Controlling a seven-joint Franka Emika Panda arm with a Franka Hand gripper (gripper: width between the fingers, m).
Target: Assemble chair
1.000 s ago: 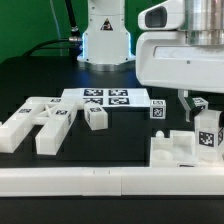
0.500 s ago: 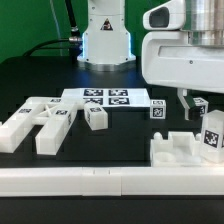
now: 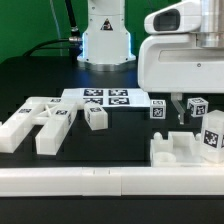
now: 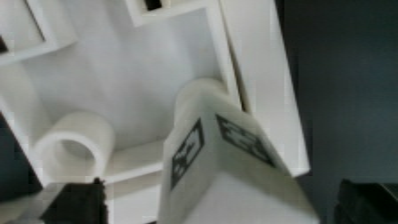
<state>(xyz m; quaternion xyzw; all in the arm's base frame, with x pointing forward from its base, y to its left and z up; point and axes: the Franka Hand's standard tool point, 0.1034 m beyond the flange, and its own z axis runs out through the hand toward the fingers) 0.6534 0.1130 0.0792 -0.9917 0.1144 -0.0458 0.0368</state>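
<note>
Black-and-white square tags are the only markings to be made out: two rows of them on the marker board (image 3: 105, 97) and single ones on the chair parts.

The gripper (image 3: 190, 112) hangs to the exterior view's right of the marker board, over the seat (image 3: 172, 150). Its jaws stand wide apart. In the wrist view the dark fingertips (image 4: 71, 200) sit on either side of the tagged piece (image 4: 222, 150), with a gap showing at each side, so nothing is clamped. That piece stands on the seat, leaning a little.

To the exterior view's left of the marker board, and nearer the camera, lies a chunky pronged part (image 3: 35, 122). A small block (image 3: 96, 116) sits just in front of the board. A tagged cube (image 3: 158, 108) sits just beside the board's right end. A long white rail (image 3: 100, 182) runs across the front.
</note>
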